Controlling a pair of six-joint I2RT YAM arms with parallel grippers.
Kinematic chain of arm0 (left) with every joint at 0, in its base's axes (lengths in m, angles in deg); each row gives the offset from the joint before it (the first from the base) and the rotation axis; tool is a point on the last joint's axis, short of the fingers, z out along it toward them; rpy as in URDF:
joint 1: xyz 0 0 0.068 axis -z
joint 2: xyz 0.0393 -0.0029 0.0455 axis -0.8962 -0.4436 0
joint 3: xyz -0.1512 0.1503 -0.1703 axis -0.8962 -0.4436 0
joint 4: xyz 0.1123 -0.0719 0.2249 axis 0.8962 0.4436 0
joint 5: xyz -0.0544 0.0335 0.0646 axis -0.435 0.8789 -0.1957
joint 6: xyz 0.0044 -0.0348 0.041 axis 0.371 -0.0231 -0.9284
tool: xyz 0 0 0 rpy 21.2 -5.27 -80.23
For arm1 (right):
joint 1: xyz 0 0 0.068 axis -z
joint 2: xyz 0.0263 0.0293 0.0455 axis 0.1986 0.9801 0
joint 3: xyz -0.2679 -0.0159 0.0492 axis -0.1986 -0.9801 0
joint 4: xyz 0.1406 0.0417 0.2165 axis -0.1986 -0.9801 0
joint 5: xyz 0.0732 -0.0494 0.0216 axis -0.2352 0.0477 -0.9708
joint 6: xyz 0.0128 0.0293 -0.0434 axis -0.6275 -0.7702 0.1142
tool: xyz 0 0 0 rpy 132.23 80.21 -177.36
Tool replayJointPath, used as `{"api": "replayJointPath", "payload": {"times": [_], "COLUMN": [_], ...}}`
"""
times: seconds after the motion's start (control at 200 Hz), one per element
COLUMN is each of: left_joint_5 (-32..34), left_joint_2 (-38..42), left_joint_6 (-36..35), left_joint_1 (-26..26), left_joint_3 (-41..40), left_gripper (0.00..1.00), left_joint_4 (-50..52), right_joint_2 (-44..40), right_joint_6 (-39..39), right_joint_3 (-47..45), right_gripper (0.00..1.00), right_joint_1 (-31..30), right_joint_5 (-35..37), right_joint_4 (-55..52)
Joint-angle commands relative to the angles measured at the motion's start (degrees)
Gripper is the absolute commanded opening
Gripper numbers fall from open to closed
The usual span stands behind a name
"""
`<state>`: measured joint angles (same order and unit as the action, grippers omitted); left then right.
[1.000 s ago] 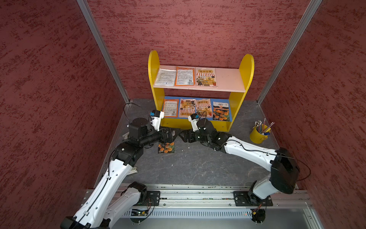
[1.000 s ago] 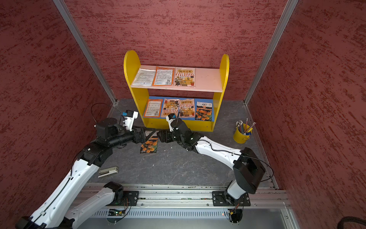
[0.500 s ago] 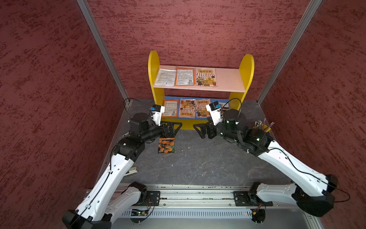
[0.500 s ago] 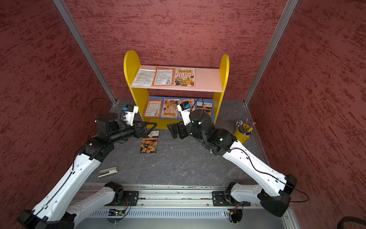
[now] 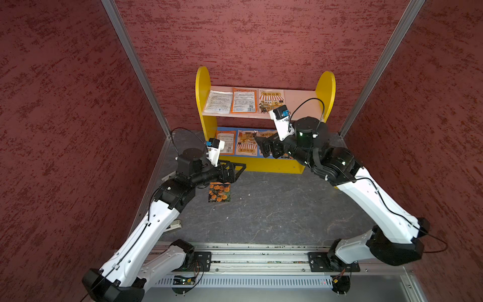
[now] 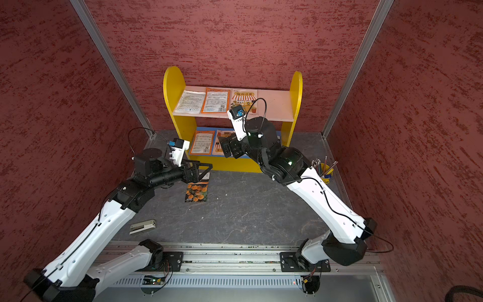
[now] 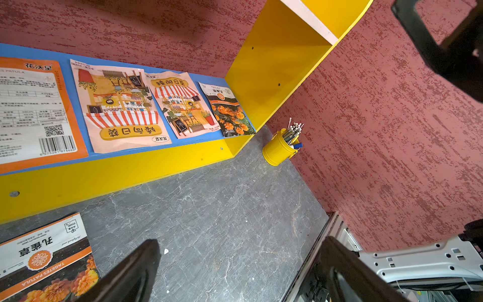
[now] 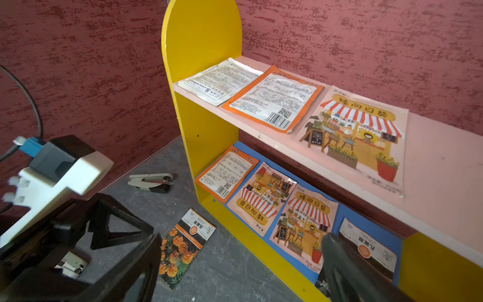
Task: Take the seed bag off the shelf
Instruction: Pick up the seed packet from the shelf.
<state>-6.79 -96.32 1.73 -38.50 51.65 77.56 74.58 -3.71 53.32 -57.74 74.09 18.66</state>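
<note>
Left gripper (image 5: 241, 170) and right gripper (image 5: 261, 147) gape empty; the seed bag (image 5: 219, 192) looks light, limp, perhaps slick: pinch one edge.

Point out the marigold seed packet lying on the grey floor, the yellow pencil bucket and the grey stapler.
marigold seed packet (image 5: 219, 193): a top view, flower picture.
yellow pencil bucket (image 7: 275, 151): left wrist view, side wall.
grey stapler (image 6: 142, 227): a top view, body's middle.
</note>
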Motion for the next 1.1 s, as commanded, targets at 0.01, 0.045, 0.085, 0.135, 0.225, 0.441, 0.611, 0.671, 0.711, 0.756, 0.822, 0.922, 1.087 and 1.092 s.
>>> {"api": "replayJointPath", "payload": {"times": [0.01, 0.045, 0.085, 0.135, 0.225, 0.441, 0.611, 0.671, 0.711, 0.756, 0.822, 0.922, 1.087, 1.092], "left_joint_5": [0.1, 0.1, 0.2, 0.4, 0.6, 0.6, 1.0, 1.1, 1.2, 1.3, 1.4, 1.6, 1.8, 1.8], "left_joint_2": [1.7, 1.9, 2.1, 2.3, 2.9, 3.3, 3.1, 3.1, 3.1, 3.1, 3.1, 3.0, 2.3, 2.3], "left_joint_6": [-1.1, -0.9, -0.7, -0.4, -0.4, 0.3, 0.4, 0.4, 0.3, 0.4, 0.4, 0.2, 0.1, 0.1], "left_joint_1": [1.3, 1.7, 2.0, 2.4, 3.5, 4.3, 4.6, 4.7, 4.8, 4.8, 4.9, 4.9, 4.8, 4.9], "left_joint_3": [-0.3, -0.7, -0.9, -1.2, -2.1, -4.1, -4.1, -4.4, -4.5, -4.6, -4.6, -4.6, -4.4, -4.4], "left_gripper": [1.0, 1.0, 1.0, 1.0, 1.0, 1.0, 1.0, 1.0, 1.0, 1.0, 1.0, 1.0, 1.0, 1.0], "left_joint_4": [-2.4, -2.7, -2.9, -3.0, -3.7, -5.2, -4.3, -4.2, -4.2, -4.3, -4.2, -4.1, -4.0, -4.0], "right_joint_2": [4.3, 5.7, 7.2, 8.7, 12.0, 18.3, 24.9, 27.2, 28.2, 29.0, 29.6, 30.4, 31.4, 31.4], "right_joint_6": [2.4, 2.3, 2.1, 2.0, 1.6, 0.4, -0.3, -0.5, -0.5, -0.6, -0.9, -1.3, -1.7, -1.7], "right_joint_3": [5.5, 7.1, 9.1, 10.9, 15.0, 22.5, 32.8, 36.1, 37.4, 38.0, 38.3, 38.3, 38.5, 38.4], "right_gripper": [0.98, 0.99, 0.98, 0.98, 0.98, 0.98, 0.98, 0.98, 0.98, 0.97, 0.97, 0.97, 0.97, 0.97], "right_joint_1": [2.3, 3.2, 4.0, 5.0, 6.7, 10.0, 12.1, 12.6, 13.0, 13.3, 13.8, 14.8, 16.0, 16.1], "right_joint_5": [1.6, 1.0, 0.6, 0.0, -0.6, -1.3, -2.2, -2.4, -2.4, -2.4, -2.4, -2.4, -3.1, -3.2], "right_joint_4": [-0.4, -0.3, -0.4, 0.1, -0.4, 0.0, -3.5, -4.8, -5.1, -5.0, -4.7, -4.5, -5.1, -5.2]}}
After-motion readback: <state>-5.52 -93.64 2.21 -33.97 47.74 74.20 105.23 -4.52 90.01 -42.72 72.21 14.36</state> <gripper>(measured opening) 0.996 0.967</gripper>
